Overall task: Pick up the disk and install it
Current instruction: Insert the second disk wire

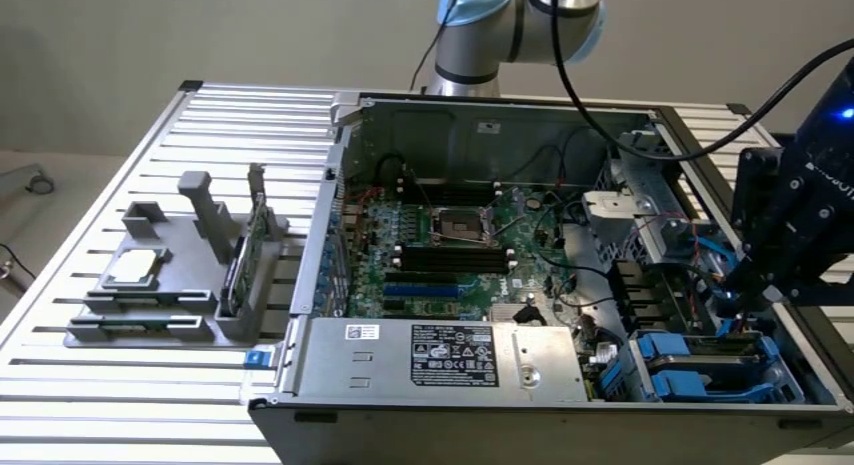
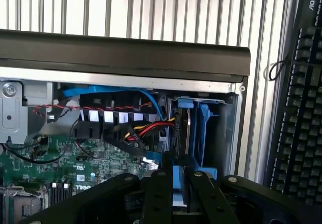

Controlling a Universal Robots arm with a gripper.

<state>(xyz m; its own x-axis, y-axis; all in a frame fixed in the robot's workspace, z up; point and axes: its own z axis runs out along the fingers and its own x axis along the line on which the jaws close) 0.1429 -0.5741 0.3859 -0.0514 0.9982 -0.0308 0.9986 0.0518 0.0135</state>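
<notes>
The disk point(image 2: 187, 126) stands on edge in the drive bay at the corner of the open computer case, its blue carrier rails on both sides. My gripper point(image 2: 178, 183) is straight over it, straddling a blue part of the carrier. In the exterior view the gripper point(image 1: 742, 317) hangs from the black wrist assembly at the case's near right corner, right above the blue drive carriers point(image 1: 694, 370).
A grey power supply box point(image 1: 427, 355) with a white sticker lies along the case front. The motherboard point(image 1: 454, 245) fills the middle. Red, yellow and blue cables point(image 2: 146, 128) run beside the bay. A black keyboard point(image 2: 297, 108) lies outside the case. A grey fixture point(image 1: 147, 285) holds a small chip.
</notes>
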